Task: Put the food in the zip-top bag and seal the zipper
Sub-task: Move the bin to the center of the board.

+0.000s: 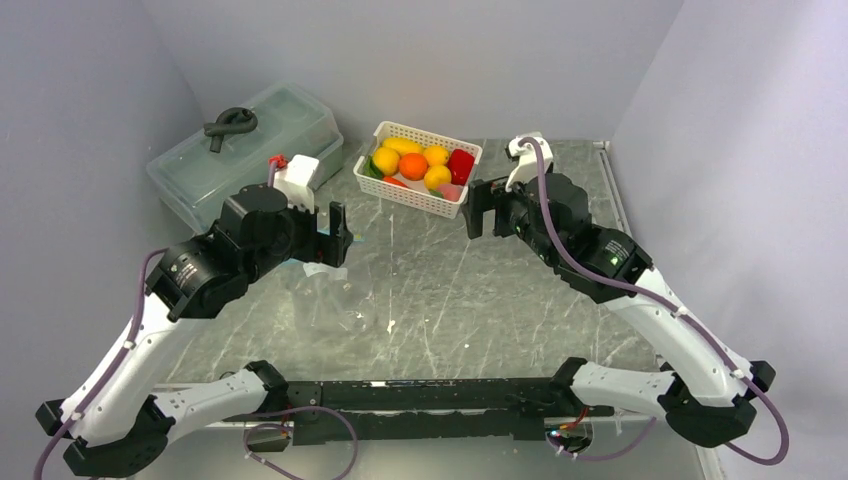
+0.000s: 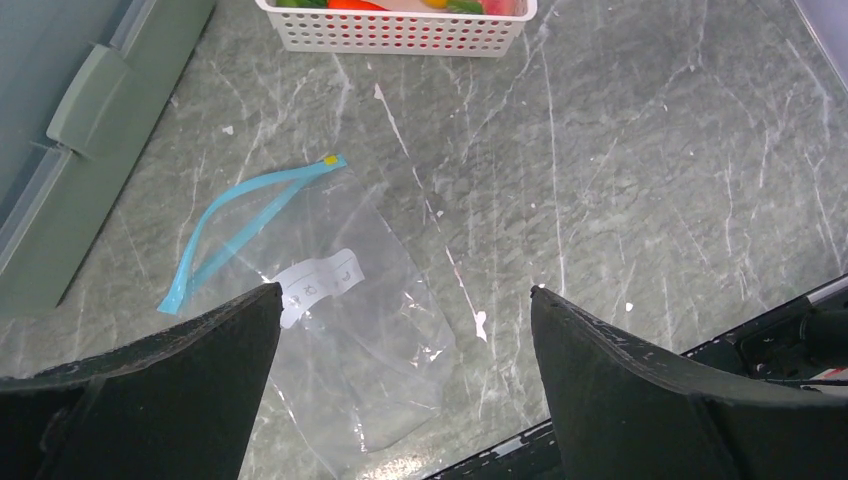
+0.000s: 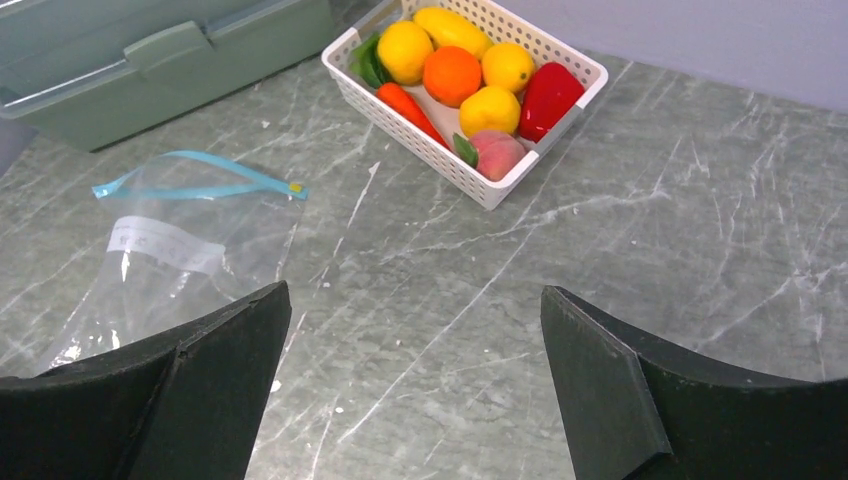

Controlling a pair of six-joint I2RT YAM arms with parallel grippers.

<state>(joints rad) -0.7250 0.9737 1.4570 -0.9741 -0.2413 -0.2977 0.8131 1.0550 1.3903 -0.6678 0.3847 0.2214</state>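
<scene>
Both grippers are up off the table and holding nothing. Left gripper [image 2: 405, 292] has its jaws spread wide, hanging right over the zip-top bag [image 2: 370, 330], with no contact between finger and plastic. Right gripper [image 3: 415, 290] is just as wide, poised above bare marbled table [image 3: 620, 250] on the right, near the basket.

That bag lies flat on the left side of the table, towards the near edge, empty and crinkled, with a white label showing through it. Its zipper [image 2: 240, 215] is on the far-left end, the two teal halves bowed apart so the mouth gapes a little.

Now the food [image 3: 460, 75]: every piece sits in the white latticed basket [image 3: 420, 140] at the far middle: orange, yellow pieces, red pepper, carrot, peach, a green bit. Basket and bag are well apart. On the far left stands a translucent lidded box [image 1: 250, 150].
</scene>
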